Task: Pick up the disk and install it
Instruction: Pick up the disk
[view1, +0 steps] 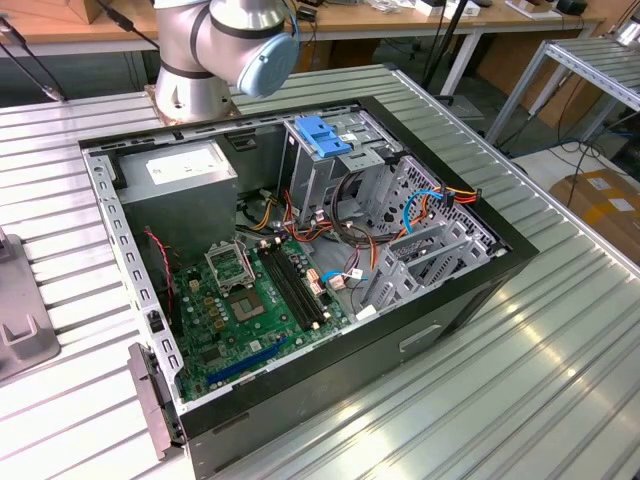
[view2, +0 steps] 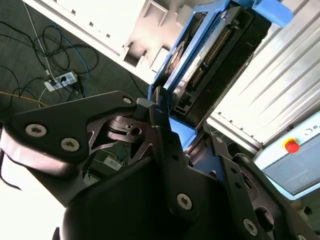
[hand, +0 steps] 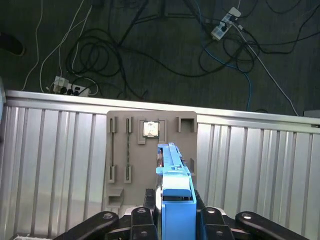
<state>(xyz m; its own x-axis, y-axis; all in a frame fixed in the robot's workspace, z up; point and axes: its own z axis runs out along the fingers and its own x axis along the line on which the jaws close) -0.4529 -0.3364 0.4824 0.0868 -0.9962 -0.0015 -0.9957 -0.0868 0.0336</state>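
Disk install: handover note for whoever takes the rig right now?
Gripper: shut on the disk, gripped at one end, seen in both wrist views.
Position: the disk is lifted, above the grey parts tray on the ribbed table.
Computer case: open, lying on its side in the exterior view.
Done: pick.
Left: install; the disk is not in the case yet.

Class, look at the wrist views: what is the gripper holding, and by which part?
The gripper holds the disk, clamped at one end, at its blue frame.
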